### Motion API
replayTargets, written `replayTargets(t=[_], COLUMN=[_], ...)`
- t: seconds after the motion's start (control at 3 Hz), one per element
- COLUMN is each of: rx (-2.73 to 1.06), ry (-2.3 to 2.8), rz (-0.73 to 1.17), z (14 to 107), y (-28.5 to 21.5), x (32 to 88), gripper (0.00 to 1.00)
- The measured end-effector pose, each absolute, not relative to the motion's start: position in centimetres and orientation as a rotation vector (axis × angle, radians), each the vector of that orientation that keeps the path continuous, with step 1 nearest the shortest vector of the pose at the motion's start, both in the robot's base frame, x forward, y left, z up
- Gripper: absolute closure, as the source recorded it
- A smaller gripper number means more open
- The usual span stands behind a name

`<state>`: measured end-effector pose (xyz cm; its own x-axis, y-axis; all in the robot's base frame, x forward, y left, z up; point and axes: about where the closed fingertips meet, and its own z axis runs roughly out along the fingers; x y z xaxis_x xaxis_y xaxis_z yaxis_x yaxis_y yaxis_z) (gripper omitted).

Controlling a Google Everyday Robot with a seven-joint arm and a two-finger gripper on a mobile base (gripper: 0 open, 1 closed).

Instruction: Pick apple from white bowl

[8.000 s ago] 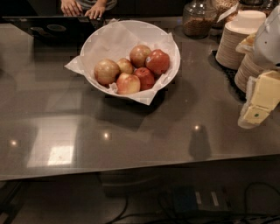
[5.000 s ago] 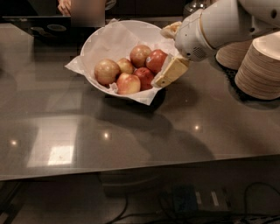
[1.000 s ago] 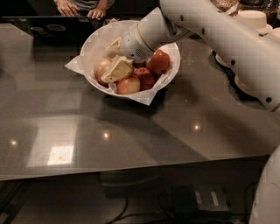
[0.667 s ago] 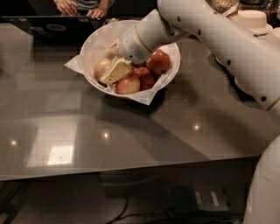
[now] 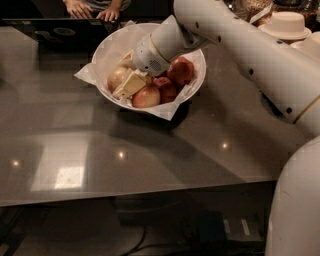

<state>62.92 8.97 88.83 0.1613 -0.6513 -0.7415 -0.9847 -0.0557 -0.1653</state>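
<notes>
Yellowish-tan round apple with a red blush (image 5: 117,78) lies at the left of the wide white paper-lined bowl (image 5: 101,51), beside a smaller pink-yellow apple (image 5: 146,96) and deep-red apples (image 5: 181,70). The white arm's gripper (image 5: 121,76) reaches into the bowl, its beige fingers (image 5: 131,84) spread to the far and near sides of this apple. The bowl stands on the far part of a glossy grey table (image 5: 150,150).

One white bowl (image 5: 200,57) on one desk (image 5: 150,150). Apples showing inside, count five: one big tan apple (image 5: 116,77), one smaller yellowish apple, one pink-yellow apple (image 5: 146,96), one dark red apple (image 5: 167,90), one brighter red apple (image 5: 181,71). One pincer (image 5: 128,85), down in the bowl against the tan apple. Far edge, two of a person's hands: first hand (image 5: 77,7), second hand (image 5: 109,13). One laptop (image 5: 55,32).
</notes>
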Motion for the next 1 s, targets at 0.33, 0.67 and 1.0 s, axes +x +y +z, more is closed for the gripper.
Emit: replayTargets(t=[0.33,0.67,1.0], rx=[-1.781,-1.781,-1.780], ry=[1.560,1.560,1.559], rz=[0.644,0.644,0.645], z=[88.83,88.83,88.85], y=[8.97,8.98,8.99], x=[62.92,62.92,62.91], gripper=[0.77,0.99,1.00])
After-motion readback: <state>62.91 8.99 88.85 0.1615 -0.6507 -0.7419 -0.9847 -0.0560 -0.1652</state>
